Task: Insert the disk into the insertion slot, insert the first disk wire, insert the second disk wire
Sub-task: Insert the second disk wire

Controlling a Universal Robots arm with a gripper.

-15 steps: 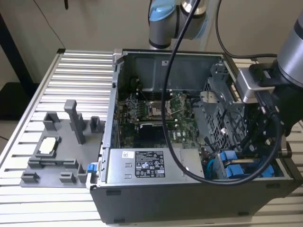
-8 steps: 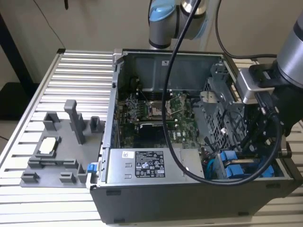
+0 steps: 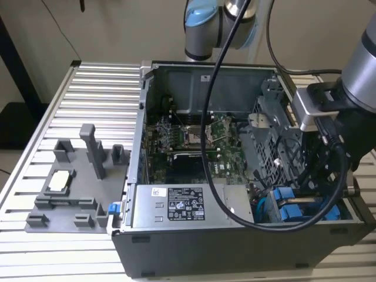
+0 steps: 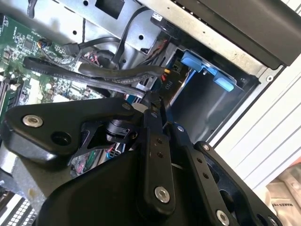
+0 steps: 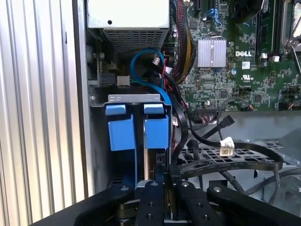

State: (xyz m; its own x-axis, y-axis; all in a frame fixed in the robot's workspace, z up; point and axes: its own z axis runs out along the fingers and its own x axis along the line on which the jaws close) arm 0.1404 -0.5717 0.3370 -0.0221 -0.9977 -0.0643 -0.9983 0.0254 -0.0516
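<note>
- The open computer case [image 3: 247,176] lies on a ribbed metal table [image 3: 88,88], and everything below is placed against that case.
- The arm reaches into the case's corner at the exterior view's right, close beside the silver labelled power-supply box [image 3: 188,204].
- The gripper [image 5: 162,181] hangs just above the drive bay in that corner; in the second wrist view its black fingers [image 4: 153,113] lie drawn close together, nearly touching.
- They look pinched on a thin dark cable end, though what sits between the tips cannot be told for sure.
- The disk [image 5: 155,132], in its blue carrier, stands seated in the insertion slot [image 5: 134,98] of the grey drive cage, right under the gripper.
- A second blue carrier [image 5: 121,132] sits just beside it in the same cage.
- A blue wire [image 5: 141,59] loops from the cage toward the power-supply box.
- Black cables [image 5: 235,162] cross the perforated cage plate, beside the green motherboard [image 5: 244,61].
- Outside the case, at the exterior view's left, a grey fixture tray [image 3: 70,194] rests on the table.
</note>
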